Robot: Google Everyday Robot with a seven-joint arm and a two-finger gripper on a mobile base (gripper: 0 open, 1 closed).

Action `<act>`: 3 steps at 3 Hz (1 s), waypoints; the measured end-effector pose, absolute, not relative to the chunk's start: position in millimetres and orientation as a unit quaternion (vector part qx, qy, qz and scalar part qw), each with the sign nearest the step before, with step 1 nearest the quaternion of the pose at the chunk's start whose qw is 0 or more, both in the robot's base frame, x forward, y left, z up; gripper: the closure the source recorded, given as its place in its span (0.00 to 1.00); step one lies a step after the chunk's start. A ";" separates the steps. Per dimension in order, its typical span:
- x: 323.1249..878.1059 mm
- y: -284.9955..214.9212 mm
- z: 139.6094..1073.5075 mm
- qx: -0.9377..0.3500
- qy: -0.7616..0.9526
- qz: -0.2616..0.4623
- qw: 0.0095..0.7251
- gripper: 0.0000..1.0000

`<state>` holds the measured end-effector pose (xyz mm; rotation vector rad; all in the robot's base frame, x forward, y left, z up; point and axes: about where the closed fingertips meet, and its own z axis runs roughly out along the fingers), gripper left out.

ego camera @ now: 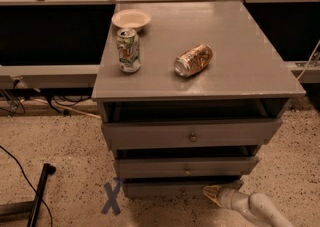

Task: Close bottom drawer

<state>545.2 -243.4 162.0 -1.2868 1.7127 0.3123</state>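
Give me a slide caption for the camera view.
Gripper low at the right end of the slightly open bottom drawer.

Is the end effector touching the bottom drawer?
Cannot tell. In the camera view the end effector sits by the right end of the bottom drawer; neither contact nor gap shows.

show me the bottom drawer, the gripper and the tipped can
bottom drawer [160, 189]: camera view, grey front
gripper [212, 193]: camera view, tan tip by the drawer's right end
tipped can [193, 60]: camera view, its side

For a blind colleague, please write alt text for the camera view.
A robot's pincer is at the right end of the bottom drawer, lowest of three partly open drawers in a grey cabinet. On top: an upright can, a tipped can, a bowl.
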 end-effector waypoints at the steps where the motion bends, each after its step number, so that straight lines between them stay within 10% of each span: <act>1: 562.0 -238.3 166.3 -0.525 0.693 0.127 0.478 1.00; 3: 528.1 -210.6 181.6 -0.558 0.666 0.158 0.470 1.00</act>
